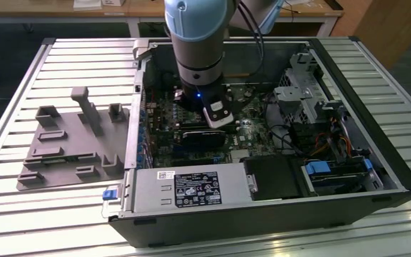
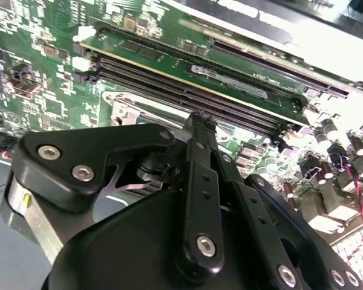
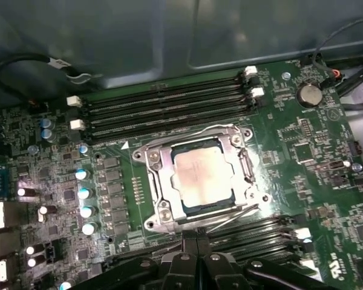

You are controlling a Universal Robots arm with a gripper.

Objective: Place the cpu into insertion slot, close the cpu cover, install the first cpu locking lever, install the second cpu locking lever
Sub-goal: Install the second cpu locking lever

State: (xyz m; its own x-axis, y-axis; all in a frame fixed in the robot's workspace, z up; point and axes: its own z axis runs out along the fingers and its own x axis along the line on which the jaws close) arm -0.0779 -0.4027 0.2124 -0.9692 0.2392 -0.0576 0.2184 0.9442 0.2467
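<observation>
CPU (image 3: pixel 201 176): seated in the insertion slot (image 3: pixel 249 170), at board centre.
CPU cover (image 3: pixel 159 184): down around it, holding the chip.
Gripper (image 3: pixel 196 246): fingers pressed together, empty, at six o'clock of the socket.

No legible txt; label (image 1: pixel 197 189) on PSU (image 1: pixel 184 188), print too small.

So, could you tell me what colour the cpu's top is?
Silvery-grey, seen best in the first wrist view: the cpu.
</observation>
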